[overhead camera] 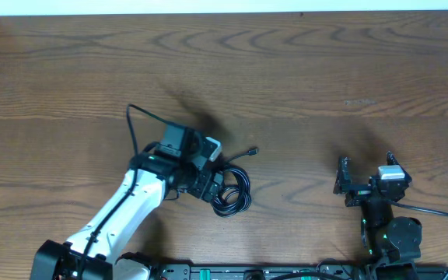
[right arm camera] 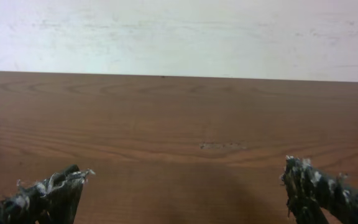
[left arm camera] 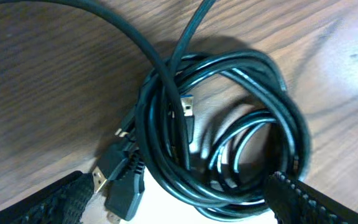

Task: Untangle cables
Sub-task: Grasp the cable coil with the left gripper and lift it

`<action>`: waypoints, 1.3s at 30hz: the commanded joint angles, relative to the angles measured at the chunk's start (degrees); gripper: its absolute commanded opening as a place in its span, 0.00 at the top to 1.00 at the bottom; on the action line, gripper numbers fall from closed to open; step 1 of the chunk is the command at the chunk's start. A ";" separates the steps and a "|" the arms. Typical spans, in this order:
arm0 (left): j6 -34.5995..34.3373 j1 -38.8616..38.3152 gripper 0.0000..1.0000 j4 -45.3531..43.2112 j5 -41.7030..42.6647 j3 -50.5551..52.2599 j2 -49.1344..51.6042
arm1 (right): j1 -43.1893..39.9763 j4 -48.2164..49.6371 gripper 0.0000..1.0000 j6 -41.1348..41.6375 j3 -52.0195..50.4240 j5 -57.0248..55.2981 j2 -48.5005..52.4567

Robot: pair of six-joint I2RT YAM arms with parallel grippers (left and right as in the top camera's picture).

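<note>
From overhead, the cables (overhead camera: pixel 232 192) are lying as a tight black coil on the wooden table (overhead camera: pixel 302 70), in front of the left arm's reach, with one thin strand trailing up and to the right and ending in a small plug (overhead camera: pixel 253 151). The left gripper (overhead camera: pixel 211 183) is hanging right over the coil's left edge, its fingers mostly hidden under the wrist, while the right gripper (overhead camera: pixel 365 171) is sitting well apart over bare wood. In the left wrist view, the cables (left arm camera: pixel 289 109) are showing as several glossy loops wound over one another, a loose strand crossing the ring and a small plug (left arm camera: pixel 188 107) lying inside it; a USB plug (left arm camera: pixel 102 172) with a gold-toned metal tip is resting at the lower left. The left gripper (left arm camera: pixel 179 202) is standing wide open, its textured fingers (left arm camera: pixel 55 202) straddling the near side of the coil and gripping nothing; whether they touch it cannot be told. In the right wrist view, the right gripper (right arm camera: pixel 182 186) is spreading its frayed fingers (right arm camera: pixel 328 190) fully apart with only table (right arm camera: pixel 179 112) between them, facing a white wall (right arm camera: pixel 179 31).
</note>
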State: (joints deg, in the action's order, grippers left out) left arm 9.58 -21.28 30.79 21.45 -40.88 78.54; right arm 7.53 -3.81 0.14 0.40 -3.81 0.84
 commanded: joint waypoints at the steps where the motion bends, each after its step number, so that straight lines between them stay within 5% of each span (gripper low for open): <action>1: -3.50 -1.81 0.09 -0.04 -7.74 -0.59 0.24 | 0.07 -0.26 0.01 -0.85 -0.09 0.33 -0.52; 6: -8.94 -3.10 0.09 0.74 -8.41 -0.59 0.33 | 0.07 -0.26 0.01 -0.85 -0.09 0.33 -0.52; 18: -34.49 -7.72 0.09 2.21 -8.72 -0.59 0.33 | 0.07 -0.26 0.01 -0.85 -0.09 0.33 -0.52; 28: -52.30 -14.69 0.10 3.69 -16.41 -0.59 0.33 | 0.07 -0.26 0.01 -0.85 -0.09 0.33 -0.50; 37: -58.42 -17.70 0.28 4.63 -20.85 -0.59 0.35 | 0.07 -0.26 0.01 -0.85 -0.09 0.33 -0.50; 39: -58.42 -17.70 0.40 4.76 -20.87 -0.59 0.35 | 0.07 -0.26 0.01 -0.85 -0.09 0.33 -0.50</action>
State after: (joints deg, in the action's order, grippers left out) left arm -46.83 -38.79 35.11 2.66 -40.88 78.56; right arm 7.53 -3.81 0.14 0.40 -3.81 0.82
